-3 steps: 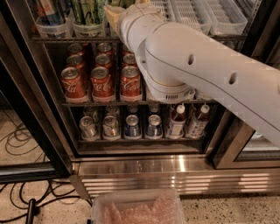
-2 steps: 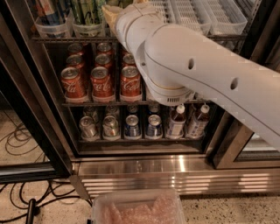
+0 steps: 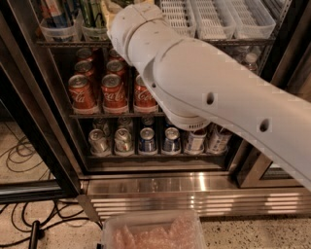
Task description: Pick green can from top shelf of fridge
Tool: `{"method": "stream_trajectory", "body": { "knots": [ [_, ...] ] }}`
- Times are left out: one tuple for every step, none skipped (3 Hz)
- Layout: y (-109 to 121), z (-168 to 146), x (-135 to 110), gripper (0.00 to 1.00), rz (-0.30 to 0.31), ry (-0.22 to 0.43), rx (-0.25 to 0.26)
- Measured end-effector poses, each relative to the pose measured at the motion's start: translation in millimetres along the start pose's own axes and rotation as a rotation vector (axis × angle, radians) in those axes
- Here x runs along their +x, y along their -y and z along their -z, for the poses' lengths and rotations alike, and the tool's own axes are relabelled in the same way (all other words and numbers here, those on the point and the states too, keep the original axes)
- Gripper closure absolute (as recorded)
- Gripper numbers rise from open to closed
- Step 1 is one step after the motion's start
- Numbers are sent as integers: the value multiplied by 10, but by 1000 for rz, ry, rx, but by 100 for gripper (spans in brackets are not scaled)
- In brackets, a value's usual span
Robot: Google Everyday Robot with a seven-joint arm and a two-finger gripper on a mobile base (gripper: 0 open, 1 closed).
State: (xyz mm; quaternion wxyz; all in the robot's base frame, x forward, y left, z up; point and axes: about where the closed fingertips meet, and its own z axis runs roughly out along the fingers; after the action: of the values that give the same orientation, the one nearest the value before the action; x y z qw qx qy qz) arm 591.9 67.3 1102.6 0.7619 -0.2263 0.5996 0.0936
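A smooth, rounded white plastic robot arm [image 3: 209,92] crosses from the right edge to the upper centre. Its gripper [image 3: 111,7] sits at the top edge, just beside the slim pale green-and-white patterned can [image 3: 92,12]. The gripper is shut; whether it is holding anything cannot be told.

The can stands upper left in a clear plastic bin [image 3: 95,33] on the dark wire top shelf [image 3: 243,41], beside long white slotted bins [image 3: 214,17].

Below are glossy red cans [image 3: 114,90], then silver-blue cans [image 3: 146,138], in the black-framed fridge [image 3: 43,112] with its ribbed stainless-steel base [image 3: 194,194].

The speckled floor [image 3: 252,233] holds black cables [image 3: 19,151] and a clear tub [image 3: 153,231].
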Motion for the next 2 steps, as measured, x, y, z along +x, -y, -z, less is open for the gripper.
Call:
{"method": "stream_trajectory", "body": {
  "knots": [
    [-156,224,-86,100,1,23,-23],
    [-304,489,-25,100,-28,15,-45]
  ]
}}
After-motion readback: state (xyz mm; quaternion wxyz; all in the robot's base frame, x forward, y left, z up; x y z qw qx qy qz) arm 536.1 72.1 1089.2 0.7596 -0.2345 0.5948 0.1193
